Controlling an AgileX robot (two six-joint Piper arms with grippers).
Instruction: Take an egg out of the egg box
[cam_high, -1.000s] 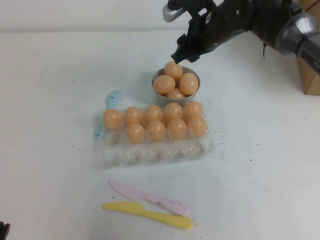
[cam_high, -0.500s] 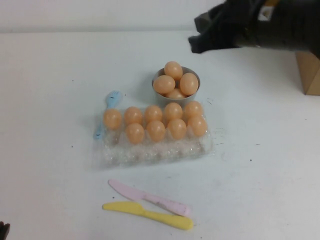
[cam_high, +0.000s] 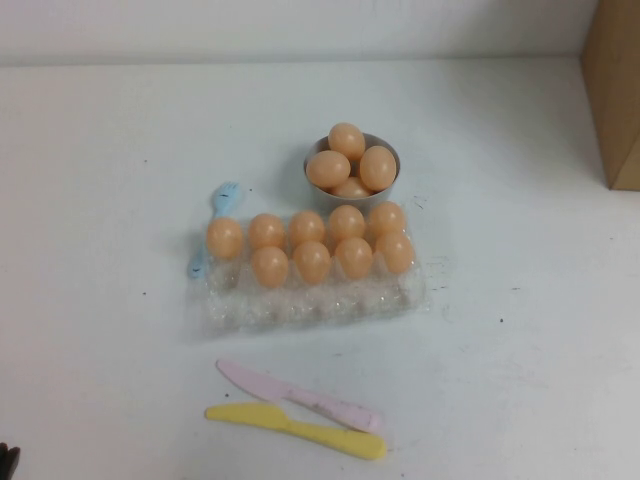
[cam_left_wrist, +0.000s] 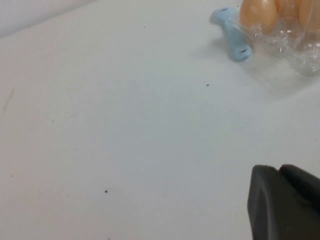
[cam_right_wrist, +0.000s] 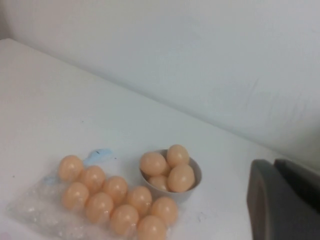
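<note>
The clear plastic egg box (cam_high: 300, 305) lies mid-table with several peach-orange eggs (cam_high: 312, 260) in its back and middle rows; the front row of cups is empty. It also shows in the right wrist view (cam_right_wrist: 40, 215), and its corner with a few eggs shows in the left wrist view. Only my left gripper's tip shows in the high view, at the bottom left corner. My left gripper (cam_left_wrist: 277, 170) hangs shut and empty over bare table, apart from the box. My right gripper (cam_right_wrist: 272, 164) is shut and empty, raised well away from the box.
A small grey bowl (cam_high: 318, 196) with several eggs stands just behind the box. A blue spoon (cam_high: 222, 200) lies at the box's left end. A pink knife (cam_high: 300, 395) and a yellow knife (cam_high: 300, 430) lie in front. A cardboard box (cam_high: 612, 90) stands far right.
My right arm, which was over the bowl, has pulled back to the right and left the high view. The eggs, box and bowl have not moved.
</note>
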